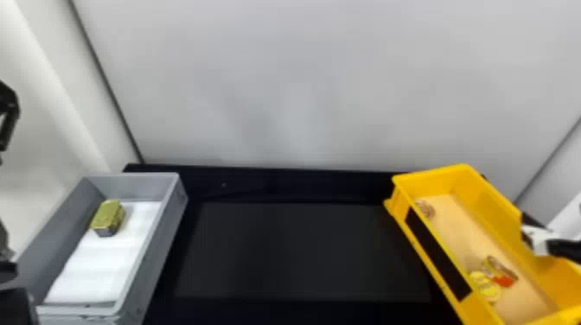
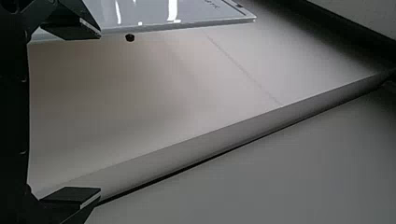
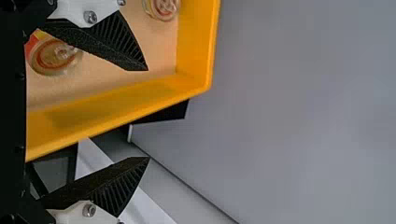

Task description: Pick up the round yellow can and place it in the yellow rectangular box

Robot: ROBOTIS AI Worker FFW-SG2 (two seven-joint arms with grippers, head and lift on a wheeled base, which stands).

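The round yellow can (image 1: 486,286), inside the yellow rectangular box (image 1: 493,207), seems stiff, best gripped round its sides; left tool (image 2: 100,112) and right tool (image 3: 148,114) gape wide, empty.

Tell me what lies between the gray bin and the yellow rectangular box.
Head view: bare black tabletop, running from the gray bin to the yellow rectangular box.

A flat black table (image 1: 302,250) carries two open-topped boxes, well apart at its opposite ends: a grey rectangular plastic box (image 1: 129,188) at left and a yellow rectangular box (image 1: 432,183), with a black strip along its side, at right. Both sit with their far ends angled inward, the dark tabletop stretching between them.
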